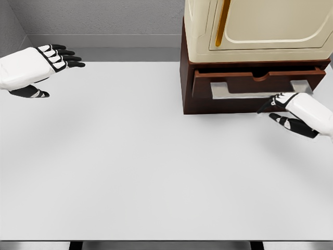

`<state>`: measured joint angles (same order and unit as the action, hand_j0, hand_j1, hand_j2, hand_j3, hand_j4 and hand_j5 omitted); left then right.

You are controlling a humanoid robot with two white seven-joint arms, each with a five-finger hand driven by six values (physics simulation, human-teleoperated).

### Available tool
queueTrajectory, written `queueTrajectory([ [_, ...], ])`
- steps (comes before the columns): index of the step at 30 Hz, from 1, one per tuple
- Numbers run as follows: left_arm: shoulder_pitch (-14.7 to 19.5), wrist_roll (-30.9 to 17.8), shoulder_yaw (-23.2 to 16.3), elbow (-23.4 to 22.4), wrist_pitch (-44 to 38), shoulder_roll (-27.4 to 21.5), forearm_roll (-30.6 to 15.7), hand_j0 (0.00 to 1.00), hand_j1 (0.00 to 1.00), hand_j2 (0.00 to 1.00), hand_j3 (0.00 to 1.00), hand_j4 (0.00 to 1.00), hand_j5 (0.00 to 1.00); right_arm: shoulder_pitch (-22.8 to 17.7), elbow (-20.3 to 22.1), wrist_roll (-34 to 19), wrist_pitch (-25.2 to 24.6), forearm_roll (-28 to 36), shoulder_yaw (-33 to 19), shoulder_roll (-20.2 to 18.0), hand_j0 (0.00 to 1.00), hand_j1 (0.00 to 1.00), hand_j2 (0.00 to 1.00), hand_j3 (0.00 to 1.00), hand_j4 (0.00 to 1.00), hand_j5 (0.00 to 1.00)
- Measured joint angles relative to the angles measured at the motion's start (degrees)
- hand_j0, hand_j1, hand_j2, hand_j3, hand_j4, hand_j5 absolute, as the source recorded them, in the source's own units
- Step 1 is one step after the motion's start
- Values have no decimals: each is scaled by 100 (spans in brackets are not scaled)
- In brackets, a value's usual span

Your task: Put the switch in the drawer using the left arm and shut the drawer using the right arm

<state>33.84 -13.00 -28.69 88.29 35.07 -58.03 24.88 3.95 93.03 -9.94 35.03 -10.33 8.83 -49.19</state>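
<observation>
At the upper left, the left hand [39,67] is spread and empty. At the right, the right hand [296,112], fingers relaxed, is just before the drawer [257,83] on the tabletop [130,166].

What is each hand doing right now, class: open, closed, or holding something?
Left hand: open, fingers extended, holding nothing.
Right hand: open, holding nothing, by the front of the drawer.

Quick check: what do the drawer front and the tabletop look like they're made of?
Drawer front: looks like dark reddish-brown wood, satin finish, judging by its colour and soft sheen; no grain is visible, so it is uncertain. Tabletop: smooth matte white, probably laminate or painted board, uniform with no texture.
</observation>
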Motion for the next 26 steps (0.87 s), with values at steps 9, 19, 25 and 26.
queueTrajectory([
  [9,9,-2,5,-2,-1,1,0,100,100,100,100,100,100,756,-475,-64,-13,69,653,151,54,54,54,54,54,54],
  [19,0,-2,14,-3,0,-1,-2,100,100,100,100,100,100,334,-172,-13,-9,-75,668,59,54,54,54,54,54,54],
  [25,-220,-3,118,-4,2,-21,6,100,100,100,100,100,100,-430,218,21,5,-168,188,-171,100,100,100,100,100,100],
  [26,-281,-4,188,-2,2,-35,6,100,100,100,100,100,100,-685,350,24,6,-173,-7,-207,100,100,100,100,100,100],
])
